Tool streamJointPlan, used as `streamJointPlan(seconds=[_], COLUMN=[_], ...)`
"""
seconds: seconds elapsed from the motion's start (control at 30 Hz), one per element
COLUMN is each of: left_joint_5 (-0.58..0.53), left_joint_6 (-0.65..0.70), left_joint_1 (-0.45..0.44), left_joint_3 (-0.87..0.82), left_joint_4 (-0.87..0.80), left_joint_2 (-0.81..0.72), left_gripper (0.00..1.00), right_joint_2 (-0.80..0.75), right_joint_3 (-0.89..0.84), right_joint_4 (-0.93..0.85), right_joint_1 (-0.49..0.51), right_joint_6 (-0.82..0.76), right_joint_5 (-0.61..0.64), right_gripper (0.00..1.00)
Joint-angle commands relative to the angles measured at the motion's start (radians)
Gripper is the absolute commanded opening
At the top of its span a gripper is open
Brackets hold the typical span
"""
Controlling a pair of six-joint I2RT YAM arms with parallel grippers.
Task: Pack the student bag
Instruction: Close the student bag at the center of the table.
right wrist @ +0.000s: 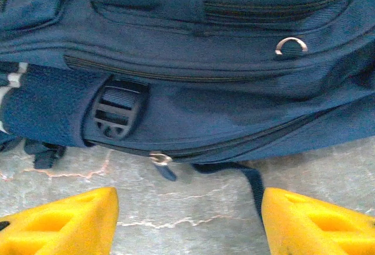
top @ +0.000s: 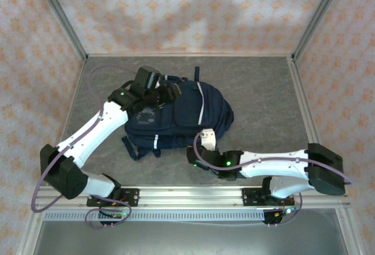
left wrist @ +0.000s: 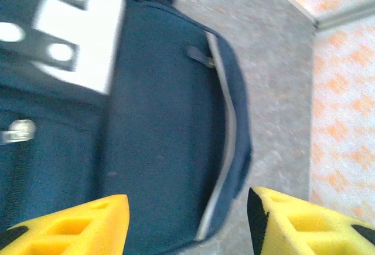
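Soft, limp bag [top: 187, 114] probably handles best by its zip pull [right wrist: 159, 159] or strap [right wrist: 252, 182]; left tool [left wrist: 187, 220] and right tool [right wrist: 190, 220] stand wide, empty.

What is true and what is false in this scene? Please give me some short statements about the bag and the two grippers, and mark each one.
1. The student bag lies on the grey table. True.
2. The left gripper is shut on a strap. False: its yellow fingers stand apart with nothing between them, above the bag.
3. The right gripper is open, beside the near side of the bag. True.
4. The bag is red. False: it is navy blue with white trim.
5. A metal zipper pull hangs at the bag's lower edge in the right wrist view. True.
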Motion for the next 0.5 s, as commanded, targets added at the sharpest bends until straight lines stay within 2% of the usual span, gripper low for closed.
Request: streamJointPlan(seconds=[0.0, 0.27, 0.47], left_joint_5=[-0.063, 0.006, 0.013], left_joint_6=[-0.012, -0.057, -0.060], left_joint_1=[-0.005, 0.009, 0.018], left_joint_3=[-0.048, -0.114, -0.119], left_joint_4=[0.034, 0.060, 0.055], left_joint_2=[-0.036, -0.055, -0.079], left_gripper=[0.57, 0.57, 0.57], right_joint_2=[0.086, 0.320, 0.385], right_joint_3=[0.108, 0.274, 0.281], right_joint_4=[-0.148, -0.281, -0.272], right_joint_1=[0.021, 0.024, 0.020], right_joint_6=[0.142, 0.292, 0.361], right_joint_5=[0.110, 0.083, 0.071], right_gripper=[0.64, 0.61, 0.58])
